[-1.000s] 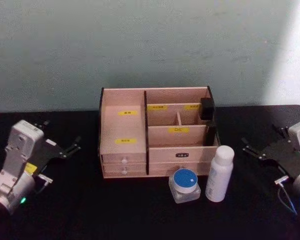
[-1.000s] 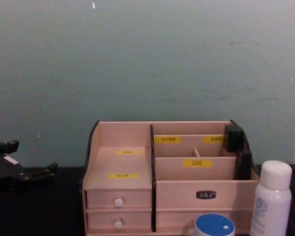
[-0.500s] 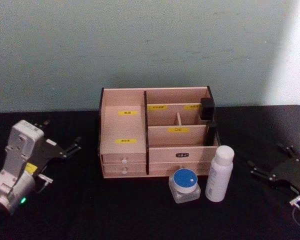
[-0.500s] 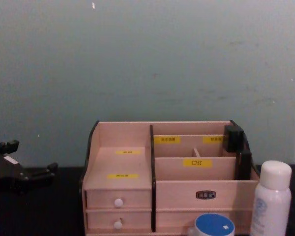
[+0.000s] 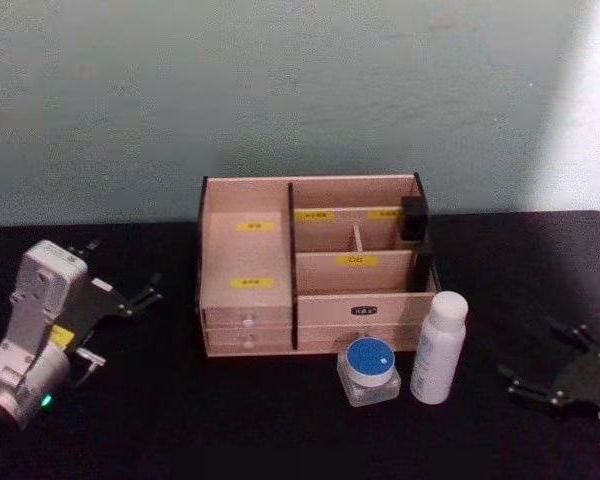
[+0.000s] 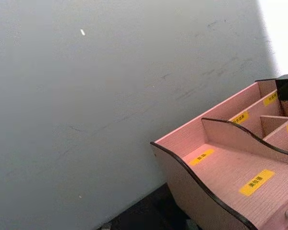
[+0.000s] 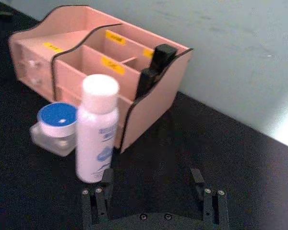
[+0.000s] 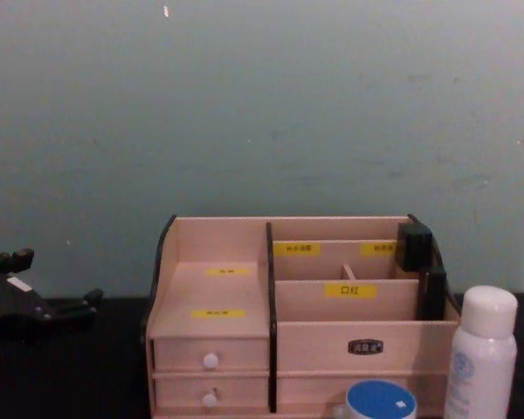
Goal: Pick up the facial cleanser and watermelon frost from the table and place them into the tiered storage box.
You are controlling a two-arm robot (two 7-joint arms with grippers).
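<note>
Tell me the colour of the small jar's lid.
The jar's lid is blue, clearest in the head view.

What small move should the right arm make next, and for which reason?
Probably ease the right claw toward the white bottle until the bottle sits between its open jaws. The bottle stands upright on the table before the tiered storage box, beside the blue-lidded jar; the claw is apart from it, to its right, holding nothing. The left claw sits parked far left.
</note>
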